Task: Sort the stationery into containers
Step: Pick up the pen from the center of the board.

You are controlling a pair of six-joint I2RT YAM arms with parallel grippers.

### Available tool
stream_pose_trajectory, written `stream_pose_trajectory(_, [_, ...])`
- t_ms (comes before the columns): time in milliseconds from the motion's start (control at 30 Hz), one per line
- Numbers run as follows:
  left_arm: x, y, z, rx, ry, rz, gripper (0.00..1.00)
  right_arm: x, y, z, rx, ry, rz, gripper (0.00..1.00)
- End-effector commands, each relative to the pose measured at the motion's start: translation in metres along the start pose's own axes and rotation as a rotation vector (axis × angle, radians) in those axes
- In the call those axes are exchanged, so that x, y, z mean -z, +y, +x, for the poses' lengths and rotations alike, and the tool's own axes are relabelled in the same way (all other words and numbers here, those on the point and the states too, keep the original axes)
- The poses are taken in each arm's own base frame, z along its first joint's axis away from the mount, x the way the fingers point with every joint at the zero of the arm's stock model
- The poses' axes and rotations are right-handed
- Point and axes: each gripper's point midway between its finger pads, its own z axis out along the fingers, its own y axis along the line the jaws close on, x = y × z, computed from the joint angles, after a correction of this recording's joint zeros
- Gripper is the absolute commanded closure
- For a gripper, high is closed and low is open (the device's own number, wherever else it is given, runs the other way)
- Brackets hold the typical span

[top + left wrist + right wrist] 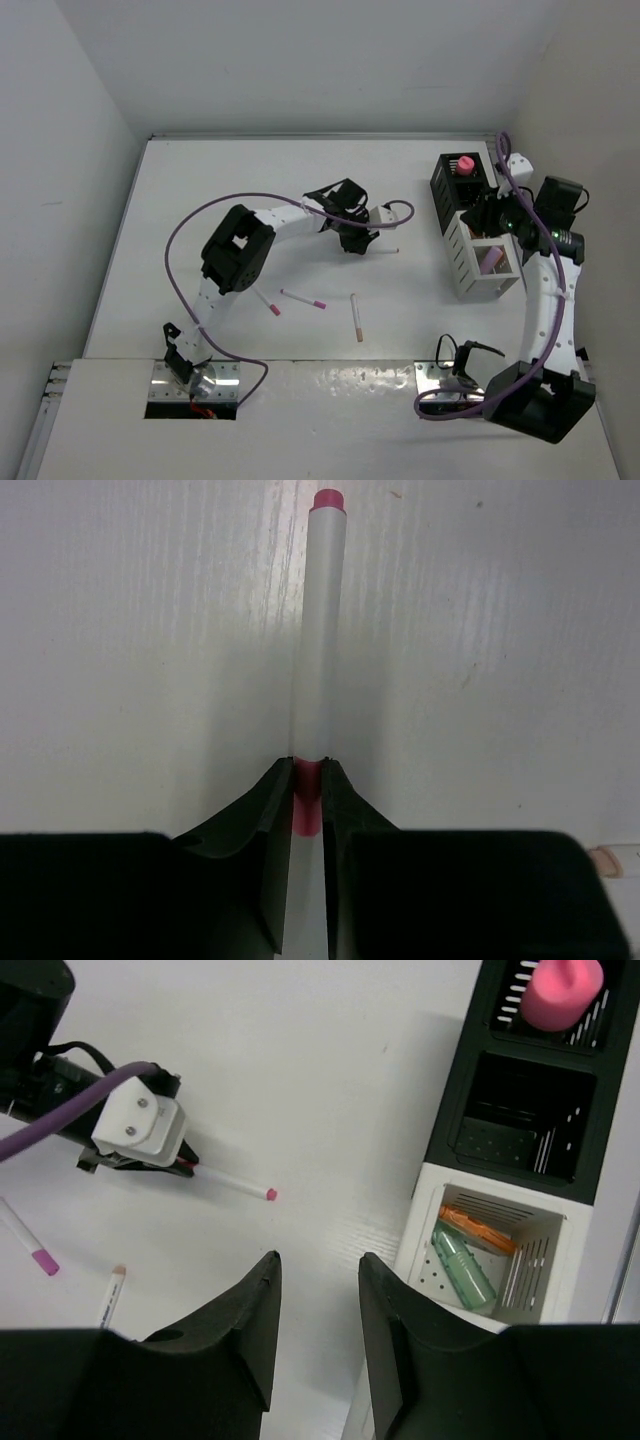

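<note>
White bench (250, 180) is bearing three loose pens (303, 298). Your left hand (308, 772) is pinching a fourth pen (322, 630); your right hand (318, 1280) is hanging open.

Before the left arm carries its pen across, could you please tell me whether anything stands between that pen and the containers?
Nothing lies on the table between the pen, held by the left pincer, and the white rack. Only the open right pincer hangs beside the rack and may crowd the approach.

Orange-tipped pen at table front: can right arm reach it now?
Probably yes. The right gripper is open and empty; the orange-tipped pen lies alone on the table, nothing over it.
</note>
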Motion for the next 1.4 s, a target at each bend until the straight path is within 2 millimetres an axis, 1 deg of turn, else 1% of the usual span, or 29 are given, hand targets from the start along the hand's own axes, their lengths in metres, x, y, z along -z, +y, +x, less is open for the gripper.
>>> stream_pose_trajectory(0, [-0.013,-0.017,0.021,-0.035,0.109,0.035,0.82,0.007,0.012,-0.024,0.116,-0.051,-0.038,0.64])
stream_pose_trajectory(33, [-0.012,-0.02,0.029,-0.053,0.154,0.035,0.84,0.006,0.013,-0.024,0.12,-0.046,-0.041,0.64])
stream_pose_trajectory(67, [-0.011,-0.016,0.035,-0.075,0.203,-0.002,0.85,0.007,0.015,-0.026,0.13,-0.044,-0.042,0.64])
stream_pose_trajectory(100, [-0.015,-0.025,0.038,-0.103,0.237,0.002,0.85,0.005,0.016,-0.026,0.134,-0.04,-0.047,0.64])
stream_pose_trajectory(167, [-0.016,-0.03,0.052,-0.137,0.314,-0.012,0.85,0.006,0.019,-0.029,0.143,-0.043,-0.05,0.64])
stream_pose_trajectory(267, [-0.021,-0.041,0.067,-0.141,0.389,0.005,0.79,0.006,0.023,-0.033,0.15,-0.046,-0.058,0.64])
stream_pose_trajectory(300, [-0.023,-0.045,0.076,-0.131,0.428,0.022,0.76,0.007,0.025,-0.033,0.153,-0.046,-0.06,0.64])
stream_pose_trajectory(400, [-0.027,-0.052,0.089,-0.127,0.482,0.046,0.73,0.009,0.029,-0.038,0.167,-0.055,-0.067,0.63])
stream_pose_trajectory(500, [-0.029,-0.059,0.096,-0.107,0.5,0.071,0.73,0.012,0.034,-0.042,0.188,-0.066,-0.079,0.63])
stream_pose_trajectory(567, [-0.03,-0.065,0.1,-0.089,0.503,0.103,0.76,0.014,0.038,-0.043,0.208,-0.074,-0.087,0.63])
stream_pose_trajectory(600, [-0.029,-0.068,0.103,-0.073,0.513,0.114,0.83,0.014,0.041,-0.044,0.217,-0.078,-0.098,0.63])
stream_pose_trajectory(633, [-0.029,-0.071,0.103,-0.059,0.502,0.133,0.87,0.017,0.043,-0.044,0.229,-0.085,-0.099,0.62])
stream_pose_trajectory(667, [-0.028,-0.071,0.102,-0.038,0.491,0.139,0.98,0.017,0.045,-0.046,0.239,-0.095,-0.102,0.62])
stream_pose_trajectory(700, [-0.025,-0.071,0.101,0.013,0.475,0.145,1.0,0.017,0.046,-0.043,0.242,-0.097,-0.106,0.61])
stream_pose_trajectory(767, [-0.019,-0.066,0.087,0.077,0.408,0.133,1.0,0.021,0.047,-0.048,0.282,-0.135,-0.094,0.6])
stream_pose_trajectory(800, [-0.009,-0.062,0.076,0.119,0.349,0.142,1.0,0.021,0.048,-0.043,0.298,-0.143,-0.089,0.6])
stream_pose_trajectory(867, [0.0,-0.054,0.059,0.197,0.273,0.121,1.0,0.019,0.047,-0.042,0.339,-0.167,-0.079,0.59])
stream_pose_trajectory(900, [0.011,-0.048,0.042,0.225,0.203,0.123,1.0,0.014,0.041,-0.033,0.373,-0.151,-0.057,0.59])
stream_pose_trajectory(933, [0.018,-0.047,0.032,0.285,0.172,0.123,1.0,0.011,0.038,-0.028,0.393,-0.144,-0.043,0.6])
stream_pose_trajectory(967, [0.03,-0.043,0.016,0.32,0.107,0.145,1.0,0.006,0.032,-0.016,0.412,-0.117,-0.025,0.6])
stream_pose_trajectory(1033, [0.042,-0.041,0.0,0.397,0.048,0.164,1.0,0.003,0.028,-0.009,0.438,-0.112,-0.015,0.6])
stream_pose_trajectory(1067, [0.049,-0.041,-0.008,0.423,0.007,0.194,1.0,0.001,0.028,-0.002,0.468,-0.104,-0.024,0.59])
stream_pose_trajectory(1133, [0.062,-0.045,-0.022,0.452,-0.045,0.224,1.0,0.0,0.037,0.003,0.515,-0.121,-0.073,0.58])
stream_pose_trajectory(1167, [0.071,-0.049,-0.034,0.448,-0.089,0.247,1.0,-0.003,0.042,0.01,0.56,-0.119,-0.103,0.57])
stream_pose_trajectory(1200, [0.075,-0.056,-0.034,0.483,-0.099,0.28,1.0,-0.007,0.053,0.019,0.623,-0.124,-0.16,0.55])
stream_pose_trajectory(1233, [0.078,-0.06,-0.037,0.491,-0.112,0.297,1.0,-0.009,0.06,0.024,0.622,-0.122,-0.19,0.53])
stream_pose_trajectory(1267, [0.085,-0.062,-0.044,0.489,-0.136,0.305,1.0,-0.011,0.065,0.029,0.682,-0.122,-0.22,0.5])
stream_pose_trajectory(1300, [0.087,-0.068,-0.044,0.499,-0.14,0.327,1.0,-0.014,0.077,0.033,0.721,-0.131,-0.272,0.48])
stream_pose_trajectory(1367, [0.097,-0.075,-0.051,0.537,-0.16,0.371,1.0,-0.019,0.089,0.047,0.801,-0.13,-0.342,0.43])
